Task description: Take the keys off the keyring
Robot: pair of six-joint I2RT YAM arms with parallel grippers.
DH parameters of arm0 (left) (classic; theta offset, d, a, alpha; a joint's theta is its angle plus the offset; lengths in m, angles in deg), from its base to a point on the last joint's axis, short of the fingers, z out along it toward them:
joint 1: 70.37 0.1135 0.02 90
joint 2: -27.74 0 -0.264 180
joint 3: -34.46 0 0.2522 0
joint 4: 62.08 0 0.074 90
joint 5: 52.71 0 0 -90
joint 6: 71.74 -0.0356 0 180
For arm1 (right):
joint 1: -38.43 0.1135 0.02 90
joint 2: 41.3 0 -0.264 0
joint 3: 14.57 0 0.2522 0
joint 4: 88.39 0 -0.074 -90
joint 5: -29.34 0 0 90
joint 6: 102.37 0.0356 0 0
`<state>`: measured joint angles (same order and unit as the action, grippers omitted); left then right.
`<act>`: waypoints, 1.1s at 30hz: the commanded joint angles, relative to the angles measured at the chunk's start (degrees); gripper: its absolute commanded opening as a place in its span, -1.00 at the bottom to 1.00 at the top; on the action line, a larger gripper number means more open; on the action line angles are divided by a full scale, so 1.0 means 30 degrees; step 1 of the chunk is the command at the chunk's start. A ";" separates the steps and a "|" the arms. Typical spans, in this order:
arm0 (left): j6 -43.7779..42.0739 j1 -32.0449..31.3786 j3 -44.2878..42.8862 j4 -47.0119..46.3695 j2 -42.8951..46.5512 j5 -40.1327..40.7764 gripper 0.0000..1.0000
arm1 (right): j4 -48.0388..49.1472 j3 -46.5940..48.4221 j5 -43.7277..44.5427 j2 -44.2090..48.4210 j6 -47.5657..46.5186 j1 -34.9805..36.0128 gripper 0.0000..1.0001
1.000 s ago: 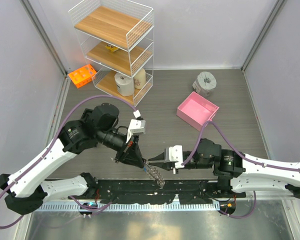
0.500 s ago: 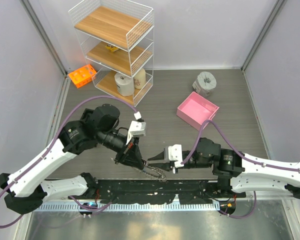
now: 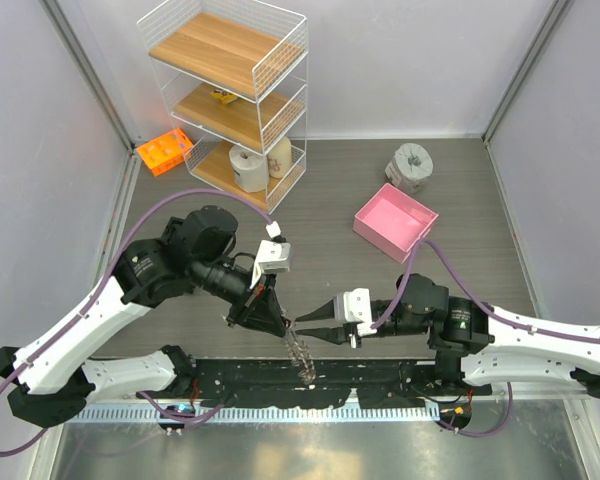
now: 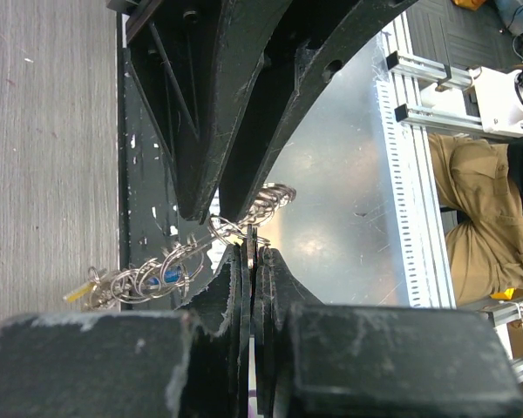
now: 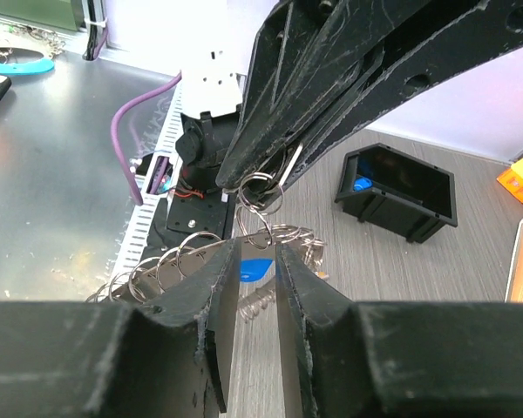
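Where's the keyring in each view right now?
Top external: the keyring is low centre, hanging from the left gripper.
Left wrist: centre-left, strung leftward from the left gripper.
Right wrist: centre, under the left gripper.
Shared landmark: the left gripper pinching it.

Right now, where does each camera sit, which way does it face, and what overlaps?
Top external: above and behind the bases, looking down; both arms show, left gripper and right gripper tip to tip.
Left wrist: on the left arm, looking along its shut fingers at the keyring.
Right wrist: on the right arm, looking past its parted fingers.
Shared: both wrist views show the keyring and the opposing gripper.
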<state>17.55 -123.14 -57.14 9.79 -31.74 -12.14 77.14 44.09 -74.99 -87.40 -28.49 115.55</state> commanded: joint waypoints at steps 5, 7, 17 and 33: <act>-0.0291 -0.0075 -0.0976 -0.0209 -0.0006 -0.0398 -1.00 | 0.1086 0.1262 -0.0498 -0.0362 0.0100 -0.0043 -0.33; -0.0320 -0.0104 -0.1005 -0.0121 0.0052 -0.0428 -1.00 | 0.1145 0.1379 -0.0527 -0.0567 0.0071 -0.0043 -0.31; -0.0408 -0.0162 -0.1064 0.0025 0.0169 -0.0311 -1.00 | 0.1145 0.1643 -0.0966 -0.1183 0.0100 -0.0219 -0.46; -0.0729 -0.0221 -0.1240 0.0523 0.0667 0.0363 -1.00 | 0.1174 0.0970 -0.0323 -0.0452 0.1211 -0.0395 -0.90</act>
<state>16.46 -123.51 -58.52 12.19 -31.30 -11.00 77.82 46.65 -77.37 -90.31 -26.85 114.78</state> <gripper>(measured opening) 0.054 0.065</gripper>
